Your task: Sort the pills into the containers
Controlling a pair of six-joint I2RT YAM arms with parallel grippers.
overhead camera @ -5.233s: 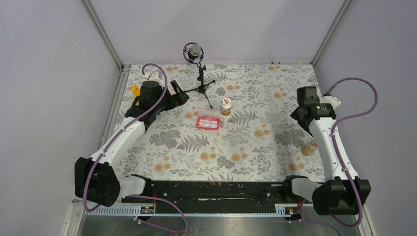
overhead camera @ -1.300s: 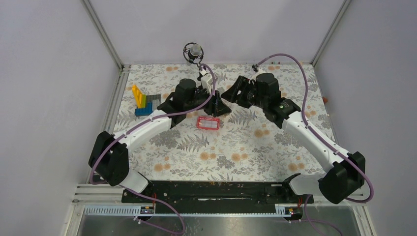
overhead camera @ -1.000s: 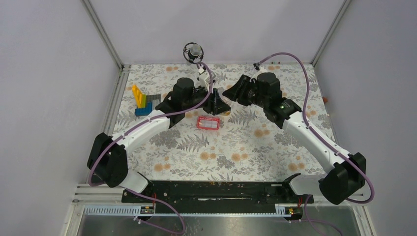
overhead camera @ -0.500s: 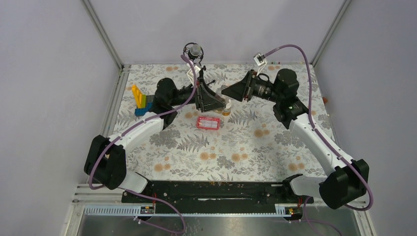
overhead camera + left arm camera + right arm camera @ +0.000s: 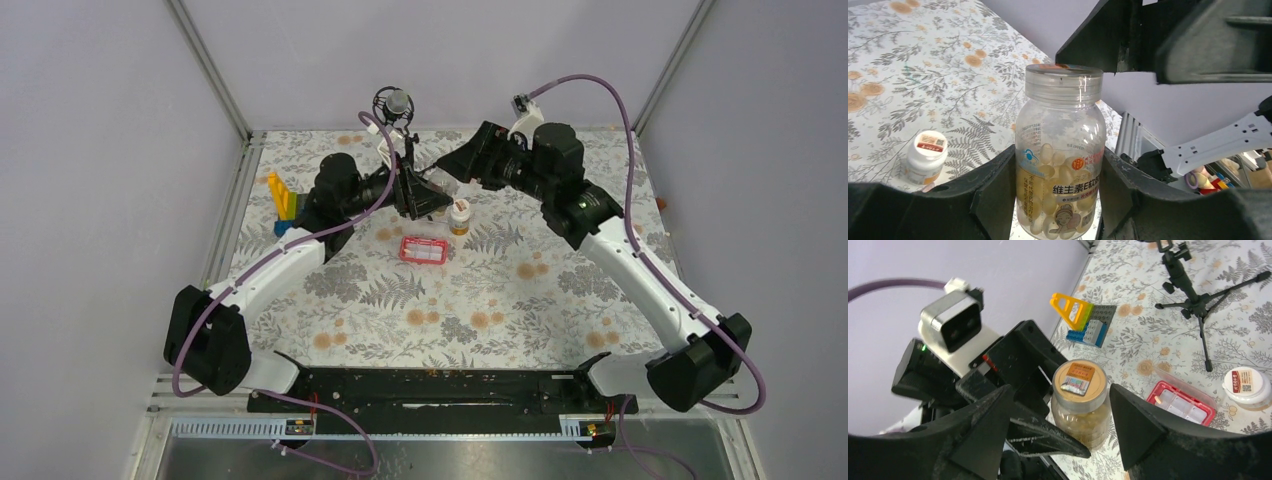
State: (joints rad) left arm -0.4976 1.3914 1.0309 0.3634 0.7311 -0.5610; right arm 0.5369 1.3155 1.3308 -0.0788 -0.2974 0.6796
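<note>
Now we grip the clear yellowish bottle (image 5: 1060, 120) in our left pincer (image 5: 1058, 165), aloft near the far edge of the tabletop (image 5: 520, 320); our right pincer (image 5: 1060, 390), spread wide, should centre on its cap (image 5: 1079, 381), then clamp and twist squarely.

Big swing in from the sides! The clear bottle (image 5: 1060, 165) has gone from the surface (image 5: 560, 300) at its right edge and now rides aloft, clamped in the left hand (image 5: 420, 197). The right hand (image 5: 452, 168) has closed in, straddling its cap (image 5: 1079, 377).
</note>
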